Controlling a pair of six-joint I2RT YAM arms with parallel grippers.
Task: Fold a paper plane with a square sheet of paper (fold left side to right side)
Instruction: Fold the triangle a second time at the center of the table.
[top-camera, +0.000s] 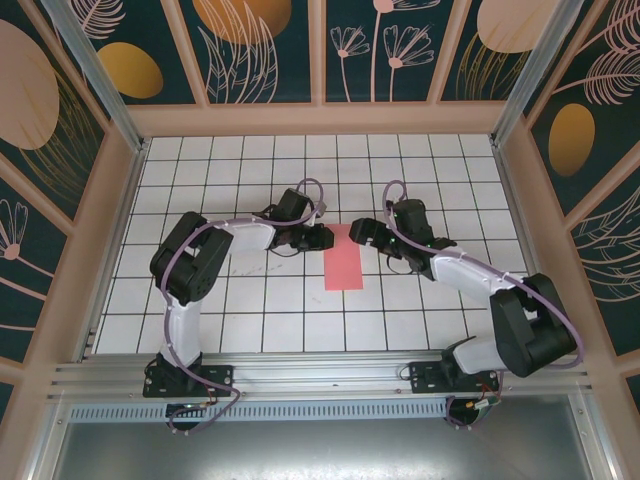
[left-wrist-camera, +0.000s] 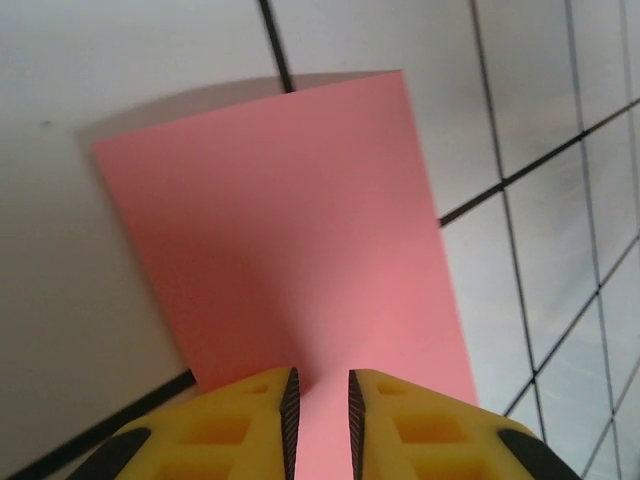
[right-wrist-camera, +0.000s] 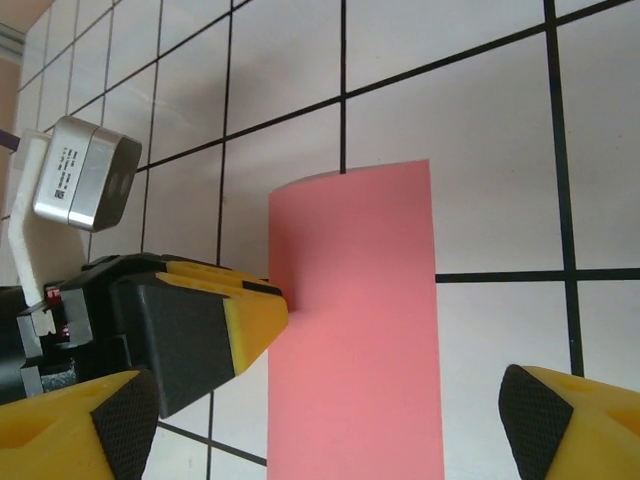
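White gridded table (top-camera: 250, 300), folded pink paper (top-camera: 345, 257) on it

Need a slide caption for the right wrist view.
Right gripper open over the folded pink paper; left gripper at its edge.

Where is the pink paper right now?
In the top view, the pink paper lies flat on the table, centred between the left gripper and right gripper.

The paper (top-camera: 345, 257) was plain pink-red. White table (top-camera: 270, 300), ruled in black squares. Walls (top-camera: 400, 60) were dark teal with peach flowers and orange ovals. Arms (top-camera: 183, 262) black and white, cables (top-camera: 312, 184) purple.
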